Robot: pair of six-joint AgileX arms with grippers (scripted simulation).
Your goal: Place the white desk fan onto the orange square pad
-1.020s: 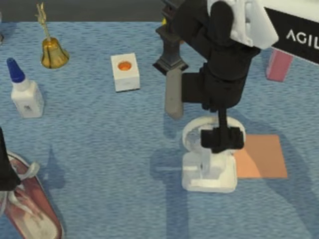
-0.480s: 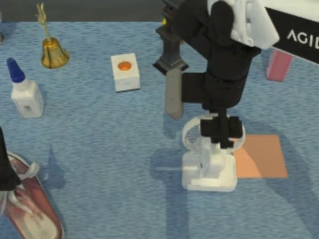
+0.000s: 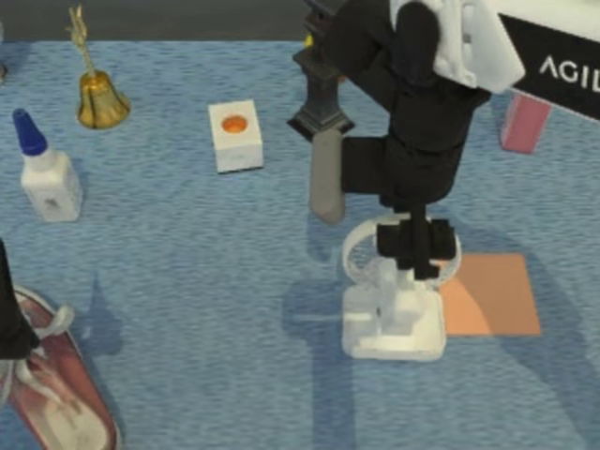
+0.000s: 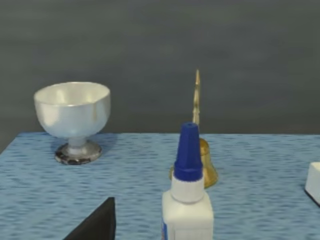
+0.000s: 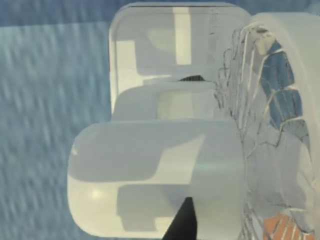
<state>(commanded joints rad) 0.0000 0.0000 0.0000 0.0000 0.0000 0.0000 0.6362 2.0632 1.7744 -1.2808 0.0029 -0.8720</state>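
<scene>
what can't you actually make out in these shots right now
- Right pincer: in the top view its own arm covers the fingers above the white desk fan; whether they grip is unclear.
- Right wrist view: fan housing fills the frame; only a sliver of orange shows.
- Orange square pad: left edge hidden behind the fan base.
- Left arm: cut off by the top view's left edge.

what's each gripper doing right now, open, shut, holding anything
Right gripper: down at the white desk fan, fingers cannot be told.
Left gripper: parked at the table's left edge, out of view.
</scene>
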